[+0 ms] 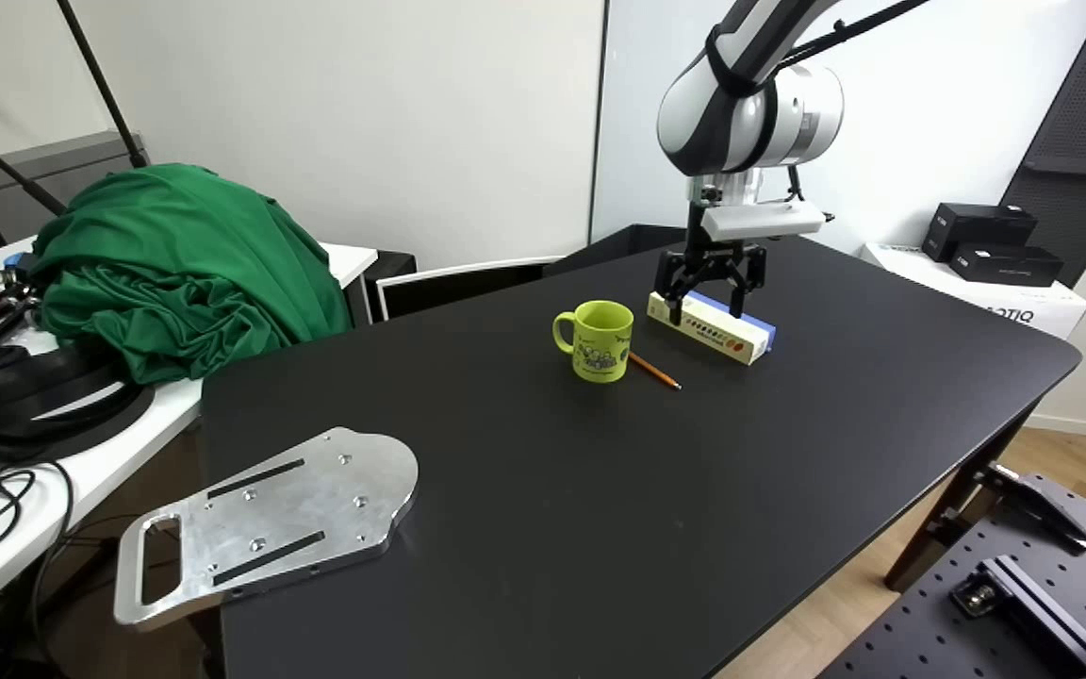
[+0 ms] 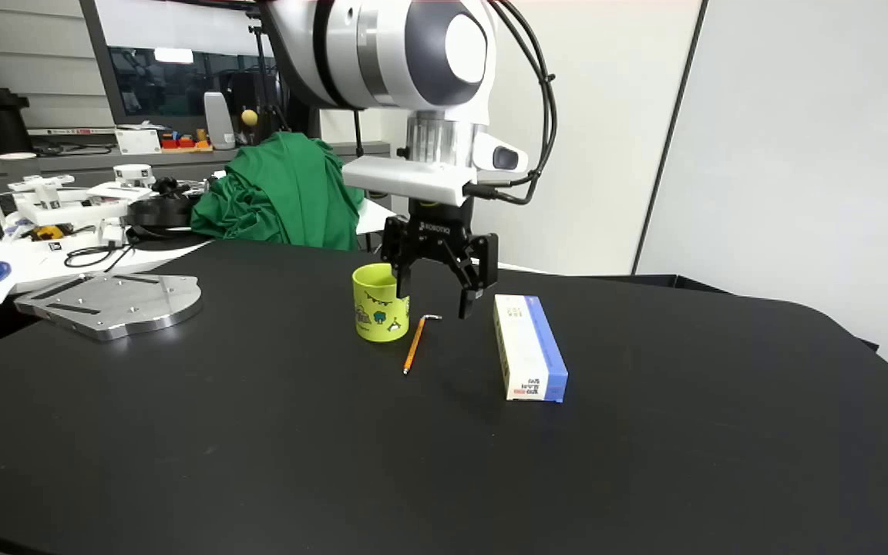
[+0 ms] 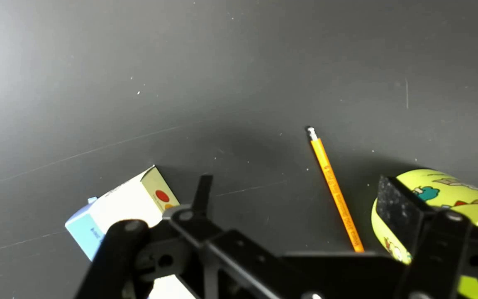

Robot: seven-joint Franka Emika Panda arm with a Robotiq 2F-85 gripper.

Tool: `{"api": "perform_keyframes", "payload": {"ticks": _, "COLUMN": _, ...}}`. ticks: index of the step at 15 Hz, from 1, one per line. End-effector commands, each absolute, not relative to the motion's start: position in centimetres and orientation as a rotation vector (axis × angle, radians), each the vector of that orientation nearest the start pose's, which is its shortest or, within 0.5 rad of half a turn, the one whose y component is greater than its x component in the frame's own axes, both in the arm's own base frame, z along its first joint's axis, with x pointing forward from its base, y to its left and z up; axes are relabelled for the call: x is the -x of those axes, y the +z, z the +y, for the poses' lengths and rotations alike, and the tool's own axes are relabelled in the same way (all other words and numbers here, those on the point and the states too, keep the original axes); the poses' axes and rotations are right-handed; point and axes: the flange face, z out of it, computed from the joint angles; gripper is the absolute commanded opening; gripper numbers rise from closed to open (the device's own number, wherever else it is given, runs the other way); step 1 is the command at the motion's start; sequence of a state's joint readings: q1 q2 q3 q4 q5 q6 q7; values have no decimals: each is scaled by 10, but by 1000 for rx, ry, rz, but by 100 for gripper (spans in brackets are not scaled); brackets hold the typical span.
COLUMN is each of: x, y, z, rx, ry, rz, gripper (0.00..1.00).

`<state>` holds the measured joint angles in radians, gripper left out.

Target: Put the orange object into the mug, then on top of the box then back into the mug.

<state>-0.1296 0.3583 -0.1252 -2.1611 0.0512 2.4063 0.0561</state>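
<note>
The orange object is a thin pencil-like stick lying on the black table between the mug and the box, also in an exterior view and the wrist view. The lime-green mug stands upright close to it; it shows in an exterior view and, partly behind a finger, in the wrist view. The oblong white-topped box with a blue strip lies flat; it also shows in the wrist view. My gripper is open and empty above the table, its fingers apart over the stick.
A silver metal plate lies at the table's edge, also in an exterior view. A green cloth heap is on a white side table. A perforated dark panel stands beside the black table.
</note>
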Motion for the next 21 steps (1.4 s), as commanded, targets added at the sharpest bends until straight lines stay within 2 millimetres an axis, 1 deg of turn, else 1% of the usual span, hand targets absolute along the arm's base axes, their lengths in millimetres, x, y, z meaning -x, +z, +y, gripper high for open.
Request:
{"api": "perform_keyframes", "payload": {"ticks": 1, "x": -537, "y": 221, "z": -140, "rx": 3094, "ry": 177, "rz": 535, "gripper": 100}}
{"api": "perform_keyframes", "payload": {"ticks": 8, "x": -537, "y": 221, "z": -139, "rx": 3100, "ry": 178, "rz": 526, "gripper": 100}}
{"api": "perform_keyframes", "payload": {"ticks": 9, "x": -537, "y": 218, "z": -138, "rx": 3105, "ry": 161, "rz": 512, "gripper": 100}}
{"api": "perform_keyframes", "payload": {"ticks": 12, "x": -540, "y": 204, "z": -135, "rx": 3106, "ry": 144, "rz": 528, "gripper": 100}}
{"api": "perform_keyframes", "payload": {"ticks": 16, "x": -541, "y": 181, "z": -130, "rx": 3119, "ry": 171, "rz": 482, "gripper": 100}}
{"api": "perform_keyframes", "payload": {"ticks": 19, "x": -539, "y": 162, "z": -122, "rx": 3142, "ry": 163, "rz": 415, "gripper": 100}}
{"api": "perform_keyframes", "payload": {"ticks": 21, "x": -539, "y": 152, "z": -117, "rx": 3168, "ry": 114, "rz": 383, "gripper": 100}}
